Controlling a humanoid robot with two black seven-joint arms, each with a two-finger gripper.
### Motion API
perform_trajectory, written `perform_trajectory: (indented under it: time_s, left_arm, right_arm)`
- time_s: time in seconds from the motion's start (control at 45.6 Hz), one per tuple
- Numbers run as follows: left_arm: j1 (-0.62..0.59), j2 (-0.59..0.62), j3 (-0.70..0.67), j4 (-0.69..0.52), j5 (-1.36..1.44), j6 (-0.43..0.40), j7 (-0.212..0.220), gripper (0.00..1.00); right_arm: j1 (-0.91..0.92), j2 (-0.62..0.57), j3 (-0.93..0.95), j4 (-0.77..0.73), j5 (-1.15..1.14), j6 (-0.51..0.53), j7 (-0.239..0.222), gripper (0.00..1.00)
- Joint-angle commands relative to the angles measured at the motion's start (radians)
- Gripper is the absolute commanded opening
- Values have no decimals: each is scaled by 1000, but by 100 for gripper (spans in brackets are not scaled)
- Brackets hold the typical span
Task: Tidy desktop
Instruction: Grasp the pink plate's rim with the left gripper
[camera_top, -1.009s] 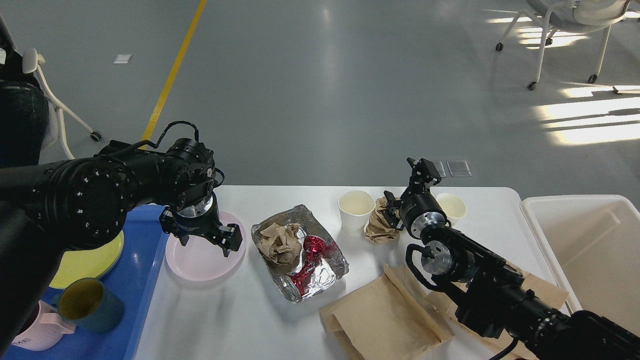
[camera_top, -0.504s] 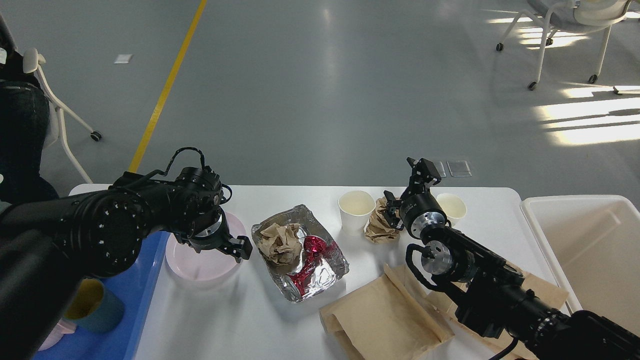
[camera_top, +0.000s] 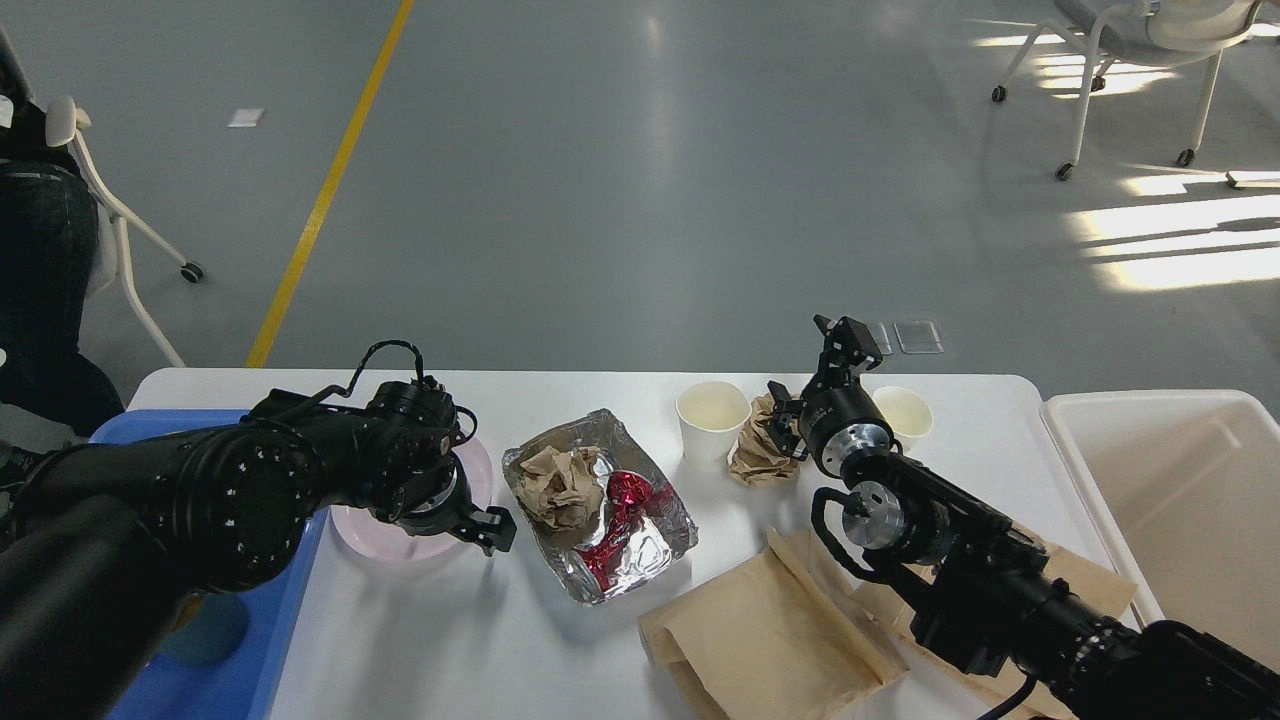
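A large, flat, smooth white rectangular desktop (camera_top: 420, 640) with rounded corners fills the lower half of the frame, its long axis running left to right and its far edge level across the middle of the picture.

Near the centre of the desktop sits a crumpled silver foil tray (camera_top: 598, 505), angled so its long side runs from upper left to lower right; inside it lie a ball of brown paper (camera_top: 563, 485) and a shiny red wrapper (camera_top: 622, 502). Just left of the foil tray is a pale pink round plate (camera_top: 400, 525), and further left, at the frame's edge, a blue plastic tray (camera_top: 280, 590).

The left gripper (camera_top: 480, 525) hovers low at the plate's right rim, beside the foil tray; seen dark and partly end-on, its opening cannot be judged.

Right of centre stands a white paper cup (camera_top: 712, 420), with a crumpled brown paper wad (camera_top: 755, 450) beside it and a second white paper cup (camera_top: 905, 412) further right. The right gripper (camera_top: 835, 355) is raised between them near the far edge, fingers apart and holding nothing.

Flat brown paper bags (camera_top: 770, 630) lie at lower right. A deep off-white plastic bin (camera_top: 1180, 480) sits at the right edge.
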Motion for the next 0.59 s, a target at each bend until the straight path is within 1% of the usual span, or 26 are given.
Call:
perform_trajectory:
  time_s: [0.0,0.088,0.154,0.285,0.307,0.417,0.57]
  left_arm:
    - [5,-1,5,1,5,0,0,90]
    - [5,-1,4,1,37,-1,0,86]
    - [3,-2,-1,1,63,-1,0,81]
    - [5,-2,1,1,71,-1,0,75]
    - [5,-1,1,1,71,-1,2,72]
    - [5,-2,-3,1,71,-3,2,67]
    - [5,-2,-4,1,72,-3,2,64]
  right_arm:
    - [-1,0,0,0,0,0,0,100]
    - [-1,0,0,0,0,0,0,100]
    - [0,0,0,0,0,0,0,100]
    - [0,0,0,0,0,0,0,100]
    - [-1,0,0,0,0,0,0,100]
    - [0,0,0,0,-1,0,0,100]
    - [-1,0,0,0,0,0,0,100]
